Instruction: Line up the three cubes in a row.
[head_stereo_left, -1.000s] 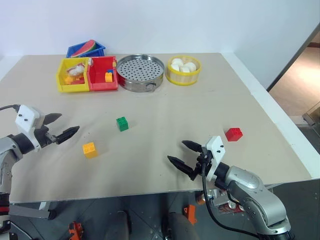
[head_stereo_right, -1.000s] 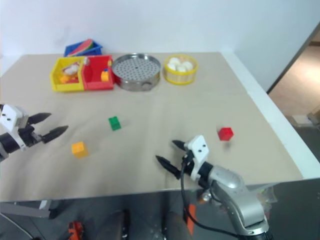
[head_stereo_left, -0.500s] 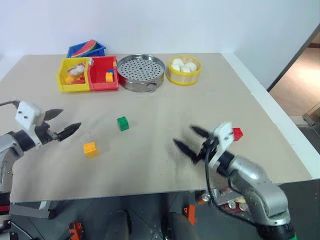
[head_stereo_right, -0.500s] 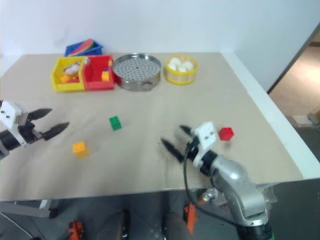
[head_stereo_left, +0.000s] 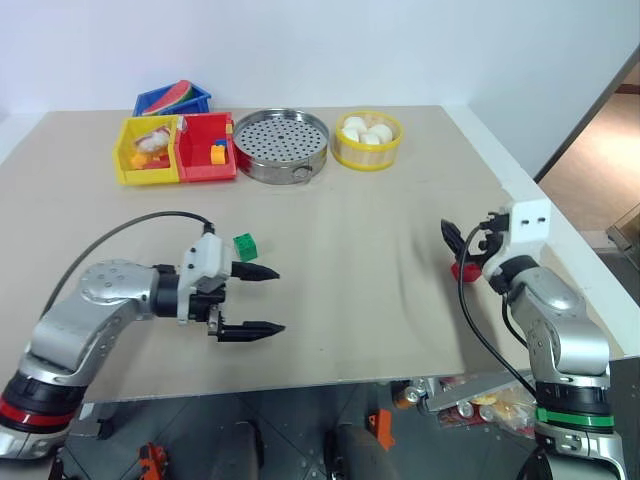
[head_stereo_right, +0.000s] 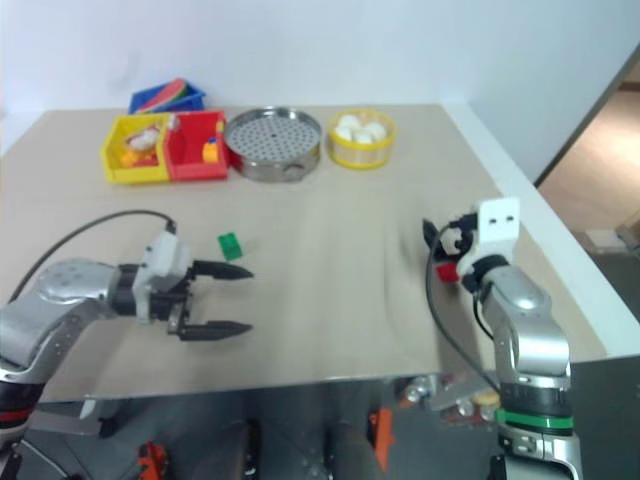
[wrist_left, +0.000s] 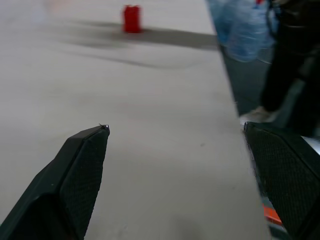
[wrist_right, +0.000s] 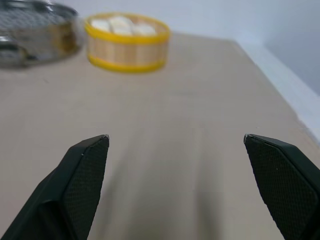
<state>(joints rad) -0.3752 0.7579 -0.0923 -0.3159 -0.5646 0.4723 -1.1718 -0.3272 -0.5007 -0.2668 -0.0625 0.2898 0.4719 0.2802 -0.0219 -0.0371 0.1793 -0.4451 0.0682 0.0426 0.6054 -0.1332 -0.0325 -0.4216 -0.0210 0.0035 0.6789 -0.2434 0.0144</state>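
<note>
Green cube (head_stereo_left: 245, 244) mid-table — red cube (wrist_left: 131, 18) far right.

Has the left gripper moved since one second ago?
Yes. The left gripper has swung toward the table's middle: earlier it was well to the left of the green cube, now it sits just in front of it.

Both arms were cased in rounded silver-grey metal shells. A black ring with a thin red band was seen at the base of the left arm, and a green band on the right. Each wrist carried a small white block; two dark dots were noted on the right one. A black cable was looped along each arm. The left end effector (head_stereo_left: 258, 299) and right end effector (head_stereo_left: 458, 240) each bore two black, tapered fingers (wrist_left: 80, 180) with cross-hatched inner pads.
</note>
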